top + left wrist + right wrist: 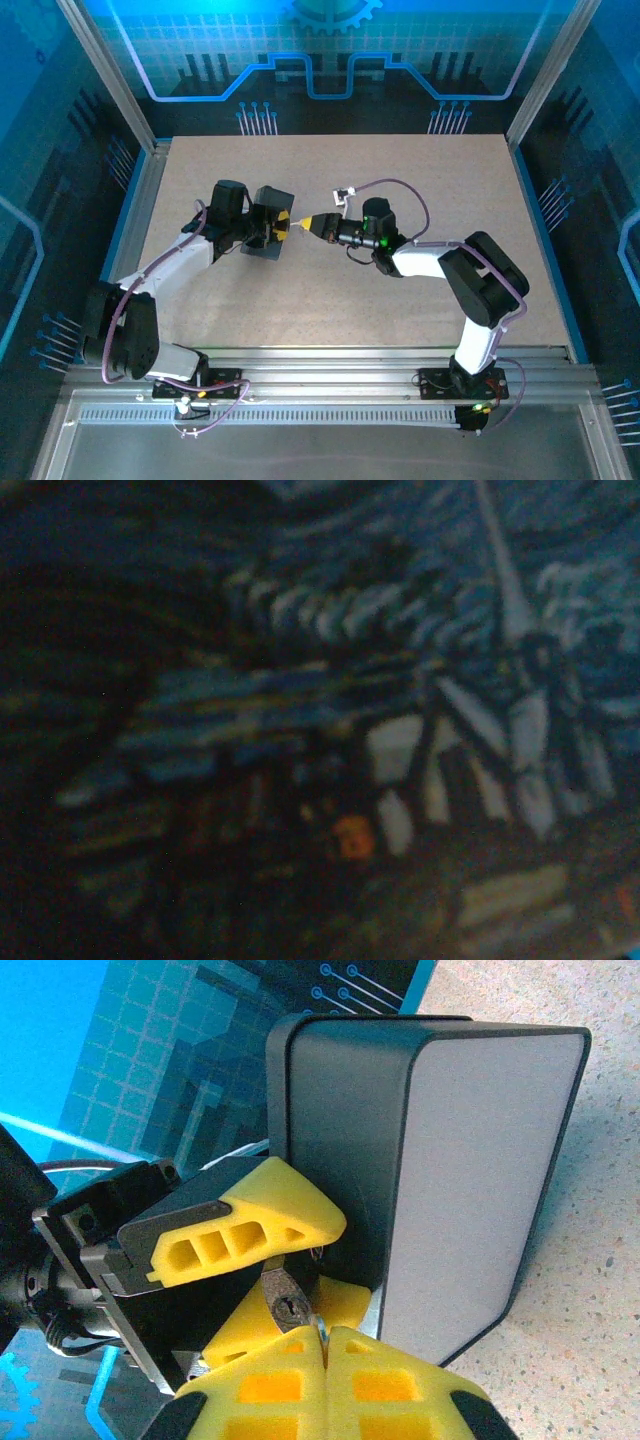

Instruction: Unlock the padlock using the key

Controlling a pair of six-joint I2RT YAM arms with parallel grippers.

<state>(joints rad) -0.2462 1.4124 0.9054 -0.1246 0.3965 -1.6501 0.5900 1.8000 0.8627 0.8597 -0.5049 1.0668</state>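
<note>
You see the pale speckled surface, and both arms meet a little left of its centre. The dark box fills the upper right of the right wrist view, standing on one edge with a plain grey face toward you. In the left wrist view its swirly blue print is very close and blurred.

The left tool comes in from the left of that frame. Its yellow fingers lie above and below the padlock and hold it, just beside the box. The padlock's keyhole is turned to you.

The right tool is at the bottom centre, its fingers pressed almost together. At their tips you find a thin pale sliver, the key, just below the keyhole.
</note>
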